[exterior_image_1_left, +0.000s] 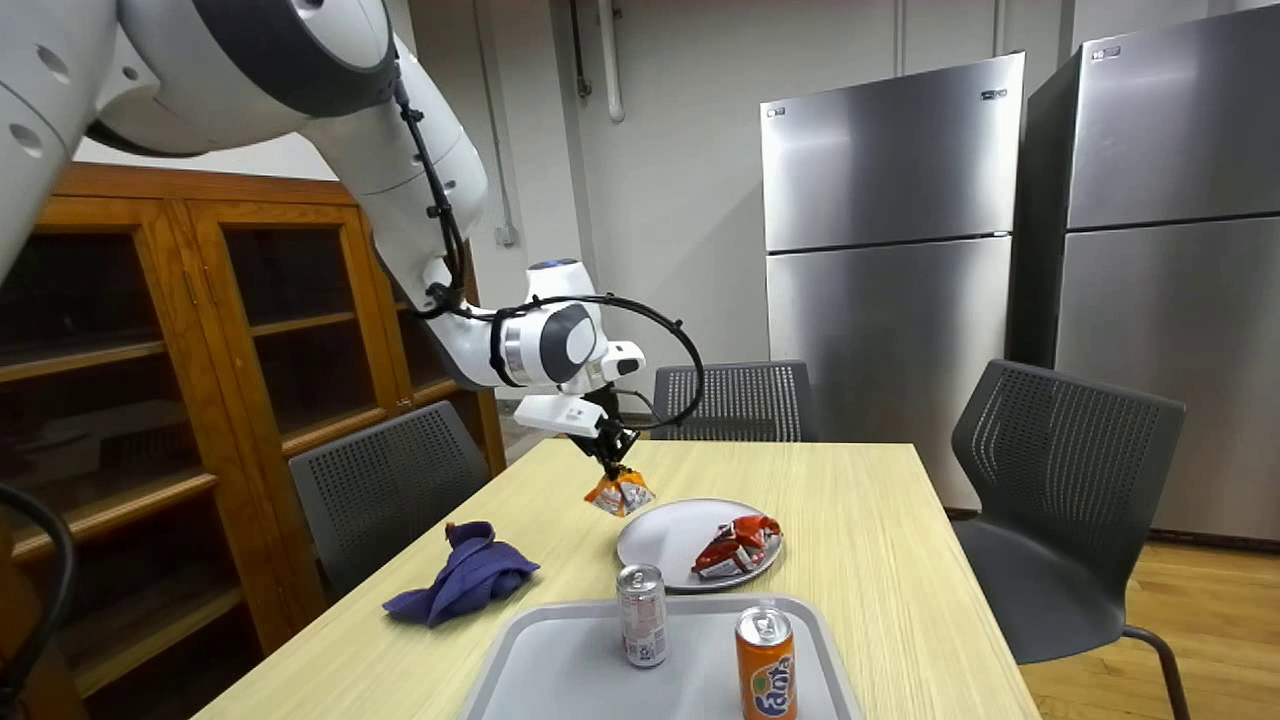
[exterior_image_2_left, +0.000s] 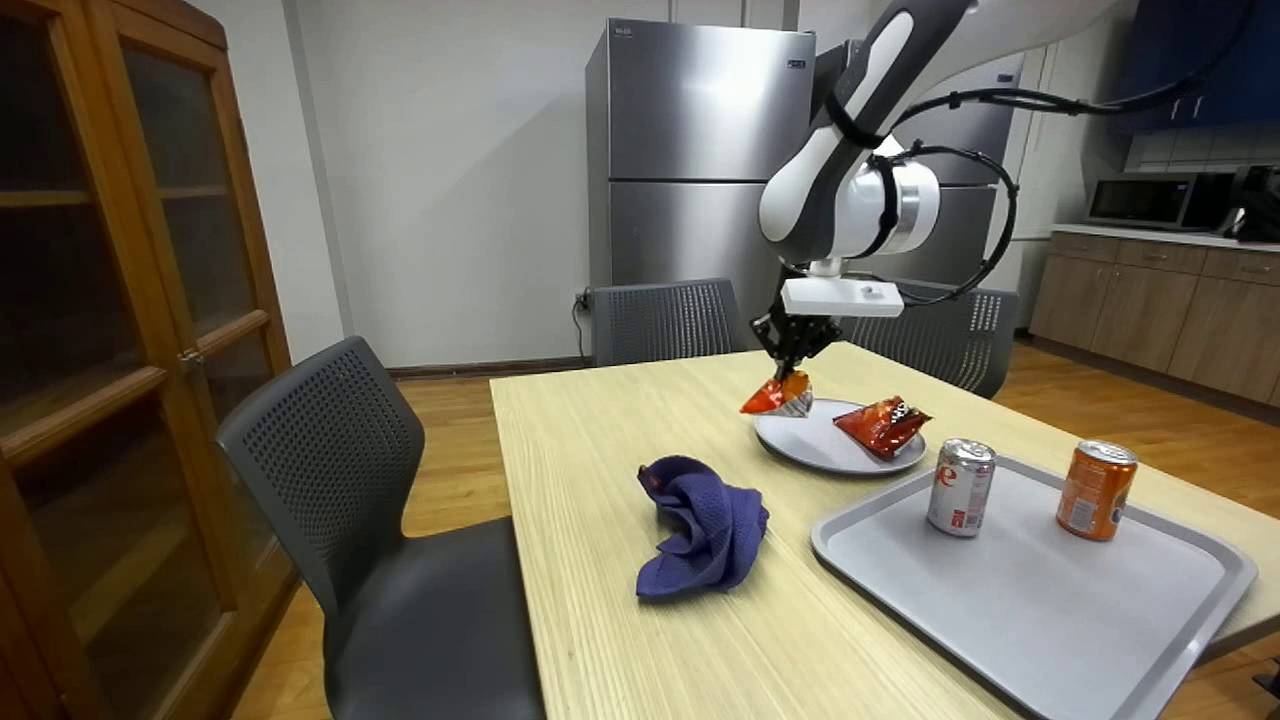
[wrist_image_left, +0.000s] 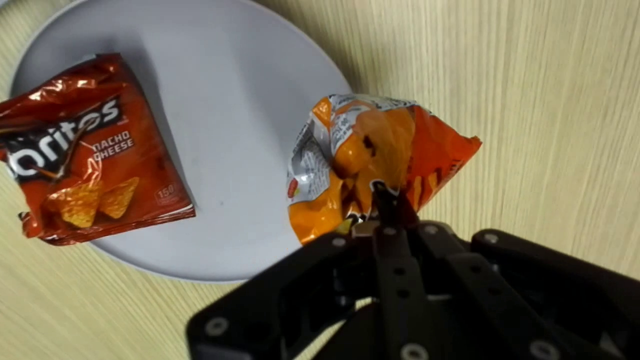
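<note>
A crinkled orange, red and silver foil snack bag (wrist_image_left: 375, 135) is hanging from the black two-fingered gripper (wrist_image_left: 392, 211), whose jaws are pinching its bunched upper end tightly. The snack bag is dangling at the edge of a round pale grey plate (wrist_image_left: 215, 125), and in the wrist view it is overlapping the rim; whether its lower end is touching the plate cannot be told. A glossy red foil Doritos bag (wrist_image_left: 110, 150), marked Nacho Cheese, is lying on the plate, apart from the gripped one and overlapping the rim on the opposite side. The plate is resting on a pale wood-grain table (exterior_image_2_left: 600, 630). Just beside it, a light grey rectangular tray (exterior_image_2_left: 1020, 600) with rounded corners is carrying two upright metal cans standing apart: a silver can (exterior_image_2_left: 962, 490) with red lettering and an orange Fanta can (exterior_image_1_left: 767, 672). A crumpled purple-blue cloth (exterior_image_2_left: 715, 530) is lying on the table near the tray. Stainless-steel refrigerators (exterior_image_1_left: 885, 180) are standing beyond.
</note>
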